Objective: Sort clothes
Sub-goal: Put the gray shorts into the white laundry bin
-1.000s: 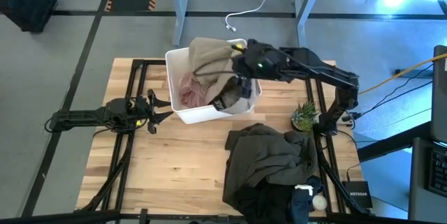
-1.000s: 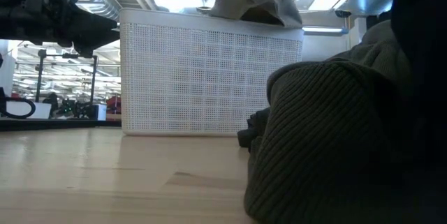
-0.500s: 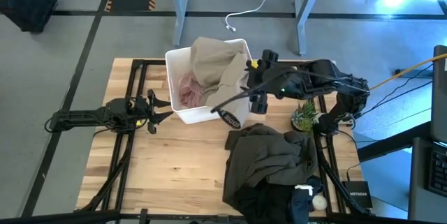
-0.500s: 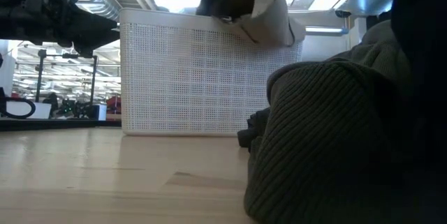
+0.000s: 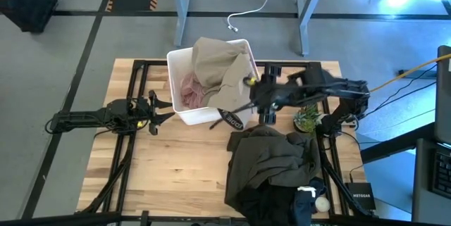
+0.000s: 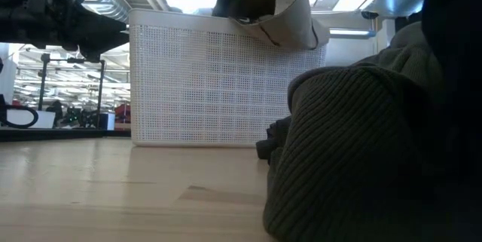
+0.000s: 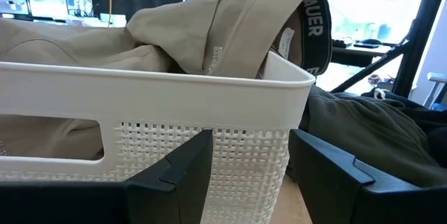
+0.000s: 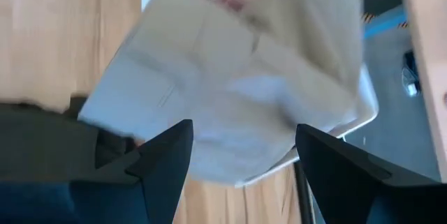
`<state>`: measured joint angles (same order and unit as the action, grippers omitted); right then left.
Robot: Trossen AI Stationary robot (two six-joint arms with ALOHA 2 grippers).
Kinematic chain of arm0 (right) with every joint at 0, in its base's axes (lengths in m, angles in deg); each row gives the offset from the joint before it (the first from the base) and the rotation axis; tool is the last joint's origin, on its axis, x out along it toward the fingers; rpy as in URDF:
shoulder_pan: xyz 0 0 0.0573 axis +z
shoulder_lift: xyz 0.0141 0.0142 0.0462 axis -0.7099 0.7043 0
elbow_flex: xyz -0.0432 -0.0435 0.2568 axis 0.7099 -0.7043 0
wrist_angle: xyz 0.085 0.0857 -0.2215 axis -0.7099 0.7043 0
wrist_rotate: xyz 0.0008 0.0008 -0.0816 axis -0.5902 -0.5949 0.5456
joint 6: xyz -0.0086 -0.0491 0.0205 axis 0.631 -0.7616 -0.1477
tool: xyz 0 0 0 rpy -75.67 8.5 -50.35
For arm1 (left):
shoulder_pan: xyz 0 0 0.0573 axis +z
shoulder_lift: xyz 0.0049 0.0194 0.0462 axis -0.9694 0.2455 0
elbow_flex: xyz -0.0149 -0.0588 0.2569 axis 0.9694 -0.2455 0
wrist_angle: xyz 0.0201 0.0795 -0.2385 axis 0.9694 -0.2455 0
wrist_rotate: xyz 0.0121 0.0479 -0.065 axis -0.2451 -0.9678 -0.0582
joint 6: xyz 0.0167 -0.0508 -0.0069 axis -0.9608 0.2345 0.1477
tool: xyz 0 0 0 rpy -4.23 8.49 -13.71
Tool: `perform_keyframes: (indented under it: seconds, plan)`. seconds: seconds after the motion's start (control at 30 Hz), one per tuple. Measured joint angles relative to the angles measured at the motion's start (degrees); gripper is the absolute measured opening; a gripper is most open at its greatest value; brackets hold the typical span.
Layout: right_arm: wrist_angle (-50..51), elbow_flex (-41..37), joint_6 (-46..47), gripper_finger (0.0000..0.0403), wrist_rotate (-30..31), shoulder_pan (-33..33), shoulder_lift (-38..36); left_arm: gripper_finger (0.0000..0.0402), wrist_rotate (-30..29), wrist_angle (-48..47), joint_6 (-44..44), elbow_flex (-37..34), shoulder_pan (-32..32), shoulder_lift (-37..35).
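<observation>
A white bin (image 5: 175, 63) holds a pale pink garment (image 5: 190, 92). A beige-khaki garment (image 5: 220, 63) is draped over the bin's near rim, and its black waistband (image 5: 232, 120) hangs outside. My right gripper (image 5: 252, 103) hovers open and empty just right of the bin, looking down on the beige garment (image 8: 244, 56). My left gripper (image 5: 163, 110) is open and empty left of the bin (image 7: 209, 84). A dark olive-brown garment (image 5: 271, 155) lies in a heap on black cloth (image 5: 271, 208) at the near right. A small navy piece (image 5: 306, 199) lies beside them.
A small green plant (image 5: 307, 117) stands right of the bin, close under my right arm. A small white ball (image 5: 322, 203) lies by the navy piece. Bare wood (image 5: 176, 170) spreads over the near left. In the low view the olive heap (image 6: 354, 151) blocks the right side.
My right gripper has drawn back from over the bin toward the table's right and near edges. The beige garment has stayed draped over the bin. Its black waistband end has dropped outside the near rim.
</observation>
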<state>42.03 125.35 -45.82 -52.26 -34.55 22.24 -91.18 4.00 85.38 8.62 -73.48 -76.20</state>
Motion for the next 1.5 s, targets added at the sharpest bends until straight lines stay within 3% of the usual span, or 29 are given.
perform_keyframes:
  seconds: [0.33,0.5,0.73,0.9,1.0,1.1,1.3,1.5]
  plan:
    - [-5.3,-24.9,4.7,0.027,4.4,4.2,-11.1,0.0184,0.0,0.0,0.0,0.0,0.0,0.0]
    - [-16.2,-40.9,6.9,0.027,5.1,3.9,-19.1,0.0184,0.0,0.0,0.0,0.0,0.0,0.0]
    - [-40.1,-58.8,2.8,0.027,5.4,3.9,-21.2,0.0184,0.0,0.0,0.0,0.0,0.0,0.0]
    - [-59.5,-60.6,-7.5,0.027,9.9,2.3,-19.9,0.0184,0.0,0.0,0.0,0.0,0.0,0.0]
    - [-66.6,-58.4,-9.7,0.027,8.0,-2.2,-19.9,0.0184,0.0,0.0,0.0,0.0,0.0,0.0]
    - [-69.6,-56.3,-9.6,0.027,3.9,-9.3,-19.9,0.0184,0.0,0.0,0.0,0.0,0.0,0.0]
    - [-74.3,-55.1,-5.1,0.027,-10.1,-22.4,-17.8,0.0184,0.0,0.0,0.0,0.0,0.0,0.0]
    - [-75.4,-55.1,0.6,0.027,-14.8,-29.4,-13.5,0.0184,0.0,0.0,0.0,0.0,0.0,0.0]
